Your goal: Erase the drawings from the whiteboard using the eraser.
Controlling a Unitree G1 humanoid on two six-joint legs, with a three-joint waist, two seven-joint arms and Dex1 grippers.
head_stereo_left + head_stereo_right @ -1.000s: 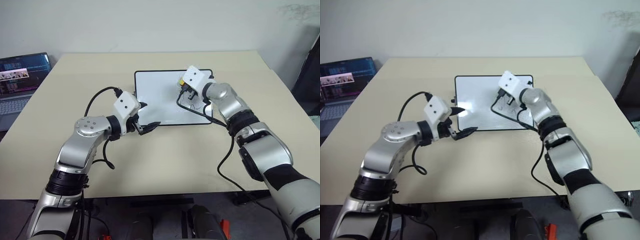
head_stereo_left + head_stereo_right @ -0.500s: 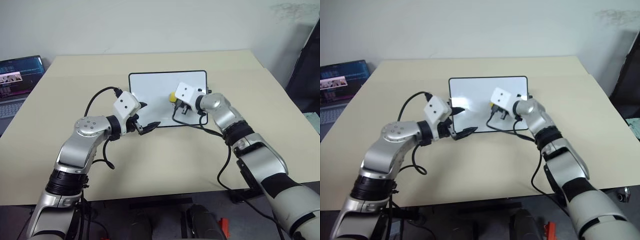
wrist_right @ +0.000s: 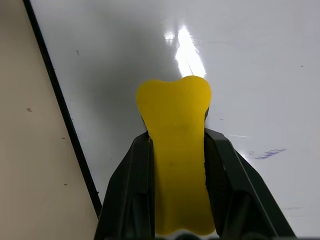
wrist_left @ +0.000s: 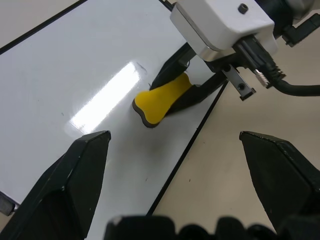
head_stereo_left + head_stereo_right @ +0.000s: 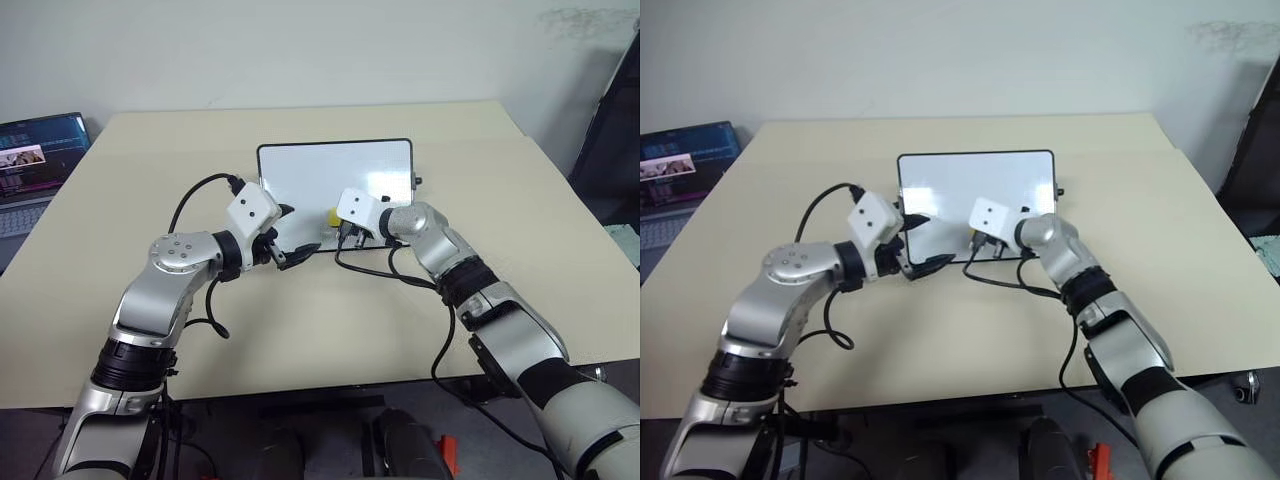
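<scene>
The whiteboard (image 5: 320, 170) lies flat on the table, white with a thin black frame. My right gripper (image 5: 337, 222) is shut on the yellow eraser (image 3: 176, 125) and presses it onto the board near its front edge. A faint bluish streak of the drawings (image 3: 267, 154) shows on the board beside the eraser. My left gripper (image 5: 295, 232) stands open at the board's near left corner, one finger over the white surface and the other by the frame. From the left wrist, the eraser (image 4: 160, 97) and the right gripper's fingers (image 4: 197, 95) lie just ahead.
The beige table (image 5: 500, 220) spreads wide around the board. A laptop (image 5: 35, 150) sits at the far left edge. Black cables (image 5: 375, 268) loop off both wrists over the table in front of the board.
My right gripper has carried the eraser from the board's far right toward its near left, sinking closer to the surface. The left gripper has kept still. The head camera has shifted slightly.
</scene>
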